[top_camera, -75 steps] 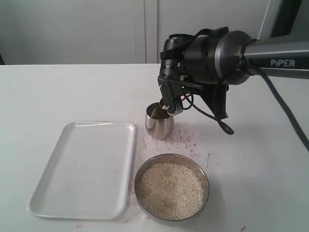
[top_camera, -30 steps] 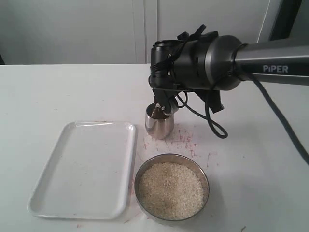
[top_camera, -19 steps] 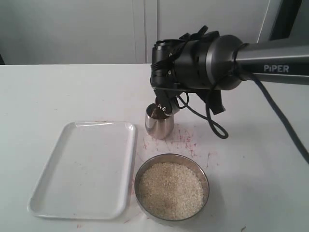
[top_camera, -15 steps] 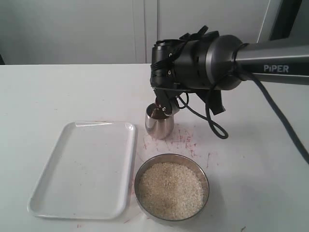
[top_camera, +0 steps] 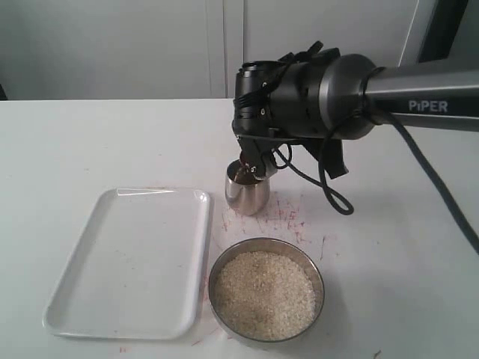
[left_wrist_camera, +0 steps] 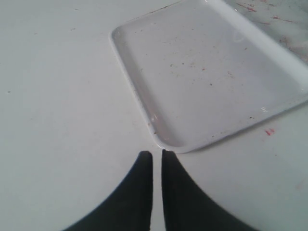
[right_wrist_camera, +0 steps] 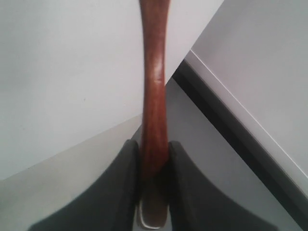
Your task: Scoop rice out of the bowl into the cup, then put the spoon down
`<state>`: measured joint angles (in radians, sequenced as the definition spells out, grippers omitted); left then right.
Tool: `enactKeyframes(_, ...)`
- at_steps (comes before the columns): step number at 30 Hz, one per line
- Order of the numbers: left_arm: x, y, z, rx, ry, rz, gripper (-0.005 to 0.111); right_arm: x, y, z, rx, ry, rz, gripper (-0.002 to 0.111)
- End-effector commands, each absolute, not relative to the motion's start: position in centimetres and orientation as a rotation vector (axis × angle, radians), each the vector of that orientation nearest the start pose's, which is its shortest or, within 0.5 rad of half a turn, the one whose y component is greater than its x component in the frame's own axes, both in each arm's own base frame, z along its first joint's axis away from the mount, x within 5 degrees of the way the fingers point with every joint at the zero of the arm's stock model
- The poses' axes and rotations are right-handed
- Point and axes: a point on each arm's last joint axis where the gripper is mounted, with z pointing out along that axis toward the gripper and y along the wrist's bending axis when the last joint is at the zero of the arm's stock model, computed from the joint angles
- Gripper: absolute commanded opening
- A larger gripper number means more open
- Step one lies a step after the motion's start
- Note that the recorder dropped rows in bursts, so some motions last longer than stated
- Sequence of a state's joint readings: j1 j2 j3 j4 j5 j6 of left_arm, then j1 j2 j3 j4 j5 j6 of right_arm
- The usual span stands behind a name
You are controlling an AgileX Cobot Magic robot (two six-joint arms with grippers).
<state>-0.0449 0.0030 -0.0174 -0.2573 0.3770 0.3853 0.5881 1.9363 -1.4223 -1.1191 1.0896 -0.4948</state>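
Note:
My right gripper [right_wrist_camera: 153, 144] is shut on the slim handle of the reddish-brown wooden spoon [right_wrist_camera: 153, 86]. In the exterior view that gripper [top_camera: 253, 167] hangs right over the mouth of the small steel cup [top_camera: 247, 197], and the arm's wrist hides most of the spoon there. The wide steel bowl [top_camera: 266, 242] stands in front of the cup, filled with off-white rice [top_camera: 263, 296]. My left gripper [left_wrist_camera: 154, 154] is slightly open with nothing in it, low over the bare table beside a tray corner; the exterior view does not show it.
A white rectangular tray [top_camera: 131, 258] [left_wrist_camera: 207, 72] lies left of the bowl and cup, empty apart from specks. Red scuff marks [top_camera: 288, 217] cover the table between cup and bowl. The right arm's cable [top_camera: 329, 191] loops down beside the cup.
Since 2.5 s ago the right wrist has rolled and shifted left over the cup. Over the last second it has barely moved. Bowl, cup and tray stay put.

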Motion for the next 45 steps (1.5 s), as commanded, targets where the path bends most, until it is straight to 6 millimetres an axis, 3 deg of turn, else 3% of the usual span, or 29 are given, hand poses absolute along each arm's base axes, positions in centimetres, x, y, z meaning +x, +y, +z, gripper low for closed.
enactKeyframes(1,5.18,-1.12,18.42,0.236,1.824,-0.023,0.014,37.19,15.66,24.1,-1.937,1.854,-1.485,0.0)
enactKeyframes(7,5.18,-1.12,18.42,0.236,1.824,-0.023,0.014,36.97,15.95,23.77,-1.943,1.883,-1.423,0.0)
enactKeyframes(13,5.18,-1.12,18.42,0.236,1.824,-0.023,0.014,37.21,15.63,24.28,-1.935,1.838,-1.521,0.0)
enactKeyframes(18,5.18,-1.12,18.42,0.236,1.824,-0.023,0.014,36.93,16.19,23.67,-1.951,1.875,-1.399,0.0)
enactKeyframes(24,5.18,-1.12,18.42,0.236,1.824,-0.023,0.014,37.3,15.44,24.63,-1.931,1.811,-1.588,0.0)
enactKeyframes(29,5.18,-1.12,18.42,0.236,1.824,-0.023,0.014,36.98,16.07,23.77,-1.946,1.871,-1.426,0.0)
enactKeyframes(34,5.18,-1.12,18.42,0.236,1.824,-0.023,0.014,37.23,15.65,24.52,-1.88,1.842,-1.558,0.0)
enactKeyframes(40,5.18,-1.12,18.42,0.236,1.824,-0.023,0.014,37.1,16.14,24.07,-1.864,1.874,-1.457,0.0)
enactKeyframes(45,5.18,-1.12,18.42,0.236,1.824,-0.023,0.014,37.12,16.1,24.14,-1.896,1.85,-1.479,0.0)
